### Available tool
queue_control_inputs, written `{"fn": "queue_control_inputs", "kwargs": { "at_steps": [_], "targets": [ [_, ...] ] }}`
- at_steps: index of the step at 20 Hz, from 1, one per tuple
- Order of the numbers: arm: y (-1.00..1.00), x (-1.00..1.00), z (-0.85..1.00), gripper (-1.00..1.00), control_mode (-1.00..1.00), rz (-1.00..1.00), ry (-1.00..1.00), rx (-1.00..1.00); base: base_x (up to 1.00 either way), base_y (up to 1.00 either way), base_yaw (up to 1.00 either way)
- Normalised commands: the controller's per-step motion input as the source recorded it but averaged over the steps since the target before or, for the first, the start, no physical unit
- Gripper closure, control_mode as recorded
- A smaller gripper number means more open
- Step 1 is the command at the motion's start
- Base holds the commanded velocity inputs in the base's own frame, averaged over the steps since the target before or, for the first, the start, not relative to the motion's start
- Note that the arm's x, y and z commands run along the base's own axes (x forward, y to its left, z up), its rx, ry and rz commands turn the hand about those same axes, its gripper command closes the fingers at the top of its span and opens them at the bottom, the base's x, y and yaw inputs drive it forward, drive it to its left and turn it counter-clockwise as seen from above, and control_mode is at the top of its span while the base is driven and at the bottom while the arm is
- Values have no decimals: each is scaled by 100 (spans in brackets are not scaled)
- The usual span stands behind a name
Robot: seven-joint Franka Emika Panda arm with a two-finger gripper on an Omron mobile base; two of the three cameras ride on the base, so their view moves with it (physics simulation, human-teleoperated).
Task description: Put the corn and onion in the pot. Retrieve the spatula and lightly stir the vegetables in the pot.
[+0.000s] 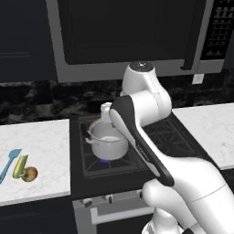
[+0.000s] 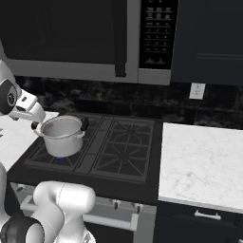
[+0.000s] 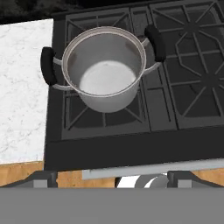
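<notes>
Dark cabinets and a black speckled backsplash close off the kitchen in the left base view, with a microwave (image 1: 132,36) hung above a black stove (image 1: 132,151) set between two white marble counters. On the stove's front left burner stands the pot (image 1: 109,141), empty as far as its pale inside shows; its right side and one handle are hidden behind the robot's white arm, and a small blue glow sits under its base. On the left counter (image 1: 41,141), well apart from the pot, the corn (image 1: 20,167) lies touching the onion (image 1: 30,174), and the spatula (image 1: 9,164) lies just beside the corn, its handle cut off by the picture's left edge. From the right base view the pot (image 2: 60,135) sits at the near left burner, both dark handles visible; the hand at the far left is partly cut off, so the fingers cannot be made out. The microwave's control panel (image 2: 157,33) carries rows of small marks too fine to read, and a white wall outlet (image 2: 197,90) shows on the backsplash. Looking down from the hand view, the pot (image 3: 105,70) is bare inside, and the gripper (image 3: 111,177) is above the stove's front edge; its tips stand wide apart at the bottom with nothing between them.
</notes>
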Motion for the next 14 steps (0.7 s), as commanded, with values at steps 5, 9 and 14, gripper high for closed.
{"fn": "queue_control_inputs", "kwargs": {
  "at_steps": [5,9,14],
  "targets": [
    [0,0,0,-100,100,0,0,0,0,63,0],
    [0,0,0,-100,100,0,0,0,13,6,0],
    [0,0,0,-100,100,0,0,0,8,31,0]
  ]
}}
